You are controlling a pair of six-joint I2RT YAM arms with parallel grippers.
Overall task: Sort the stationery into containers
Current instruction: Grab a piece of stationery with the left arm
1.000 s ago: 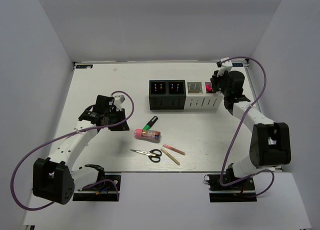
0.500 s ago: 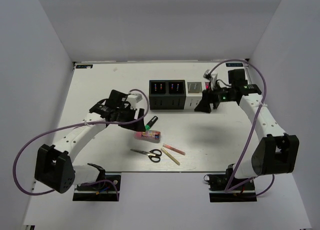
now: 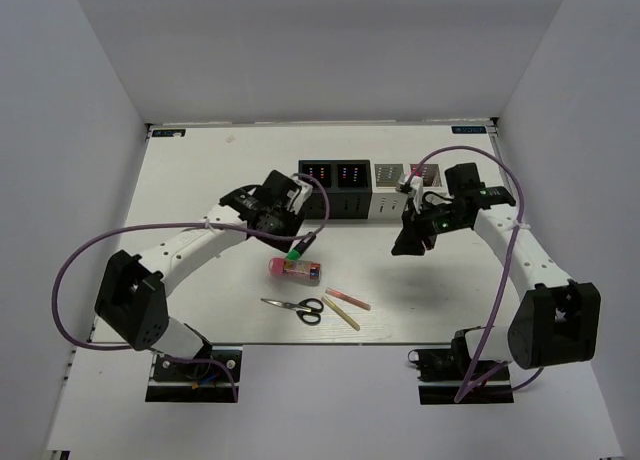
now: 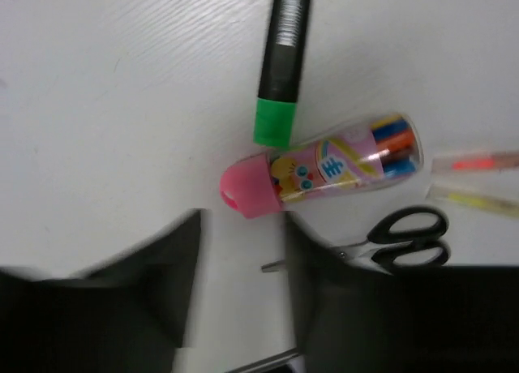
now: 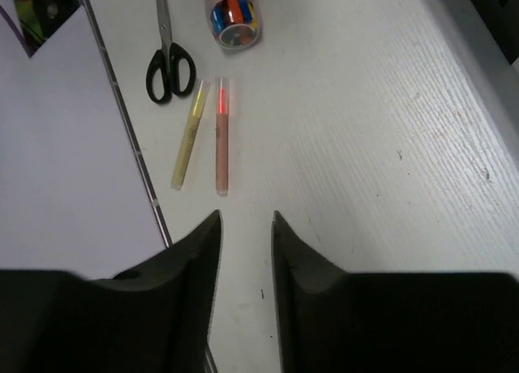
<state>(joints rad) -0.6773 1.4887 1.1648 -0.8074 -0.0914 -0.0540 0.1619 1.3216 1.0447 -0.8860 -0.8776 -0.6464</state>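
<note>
Step in hand: pick-up approach. The left hand (image 4: 242, 243), fingers spread and empty, hovers at the cap end of the pink tube (image 4: 324, 169), which lies on the worktop (image 4: 122, 105) beside the green-capped marker (image 4: 280, 57). The right hand (image 5: 245, 220) is narrowly parted and empty. Next: straddle the marker and close.

White table (image 3: 190, 180) bears 4 bins (image 3: 345, 206), marker (image 3: 302, 246), tube (image 3: 295, 269), scissors (image 3: 298, 306), 2 sticks (image 3: 347, 300).

Ahead of the left claw (image 4: 243, 288) lie one marker (image 4: 284, 57), one tube (image 4: 324, 174) and one pair of scissors (image 4: 405, 239). Ahead of the right claw (image 5: 246, 259) lie two sticks (image 5: 220, 138). Towards the back of the table stand four bins (image 3: 351, 202): two black, two pale.
</note>
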